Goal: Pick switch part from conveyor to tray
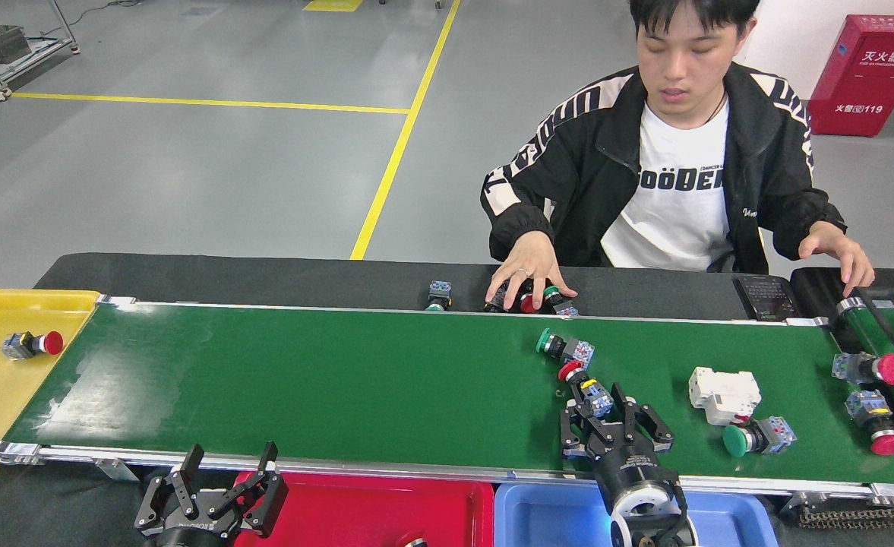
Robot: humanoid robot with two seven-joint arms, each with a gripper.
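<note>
Hovering: right gripper (pixel 615 416) over conveyor (pixel 325 380), jaws spread, just beside red switch part (pixel 585 386), nothing pinched
Left gripper (pixel 222 486): jaws spread, empty, at near rail above red tray (pixel 371 505)
Blue tray (pixel 553 516): under right arm
Person's hand (pixel 526 270): on parts at worktop edge
</note>
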